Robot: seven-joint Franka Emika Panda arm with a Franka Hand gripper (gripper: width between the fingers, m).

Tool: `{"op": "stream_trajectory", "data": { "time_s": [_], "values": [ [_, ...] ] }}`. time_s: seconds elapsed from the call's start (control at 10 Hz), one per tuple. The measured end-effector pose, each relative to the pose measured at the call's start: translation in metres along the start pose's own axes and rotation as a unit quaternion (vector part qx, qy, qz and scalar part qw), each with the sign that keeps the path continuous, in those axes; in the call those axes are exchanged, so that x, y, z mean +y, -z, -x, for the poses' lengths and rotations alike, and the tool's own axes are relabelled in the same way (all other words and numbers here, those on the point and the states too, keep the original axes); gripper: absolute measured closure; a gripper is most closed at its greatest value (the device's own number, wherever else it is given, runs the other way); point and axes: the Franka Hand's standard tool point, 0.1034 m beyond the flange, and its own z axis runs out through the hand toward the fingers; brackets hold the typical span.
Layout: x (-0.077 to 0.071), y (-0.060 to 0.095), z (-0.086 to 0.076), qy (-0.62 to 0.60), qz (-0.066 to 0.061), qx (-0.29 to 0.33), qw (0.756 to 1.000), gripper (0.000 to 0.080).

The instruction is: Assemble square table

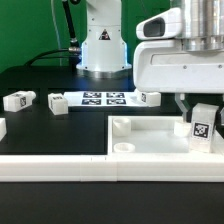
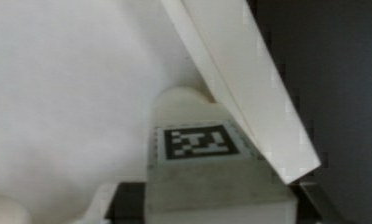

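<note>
Standing here, I cannot tell whether the gripper [image 1: 202,112] actually presses the tagged leg [image 1: 203,128] at the square table top [image 1: 160,138]. Its bulky white housing and the leg itself cover the fingertips, and the top runs out past the exterior view's right edge. A second leg [image 1: 2,127] is cut to a sliver at the exterior view's left edge, the arm [image 1: 100,40] is lopped off above, and the tag on a third leg [image 1: 148,97] beside the marker board [image 1: 103,98] is too small to read. The wrist view is soft all over, with one end of the tagged leg [image 2: 201,150] cut off by the picture's edge.
</note>
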Motion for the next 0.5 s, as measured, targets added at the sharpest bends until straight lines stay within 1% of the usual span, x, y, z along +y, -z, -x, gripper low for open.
{"op": "stream_trajectory", "data": {
  "time_s": [0.1, 0.2, 0.3, 0.4, 0.5],
  "values": [
    [0.0001, -0.0001, 0.0, -0.032, 0.0, 0.0, 0.999, 0.0505],
    [0.0003, -0.0002, -0.0001, -0.106, 0.0, 0.0, 0.994, 0.0505],
    [-0.0002, -0.0003, 0.0001, -0.207, 0.007, -0.002, 0.978, 0.0505],
    [0.0001, -0.0001, -0.0012, -0.289, 0.009, -0.005, 0.957, 0.0505],
    [0.0009, -0.0006, -0.0021, -0.39, 0.0, -0.013, 0.921, 0.0505]
  ]
}}
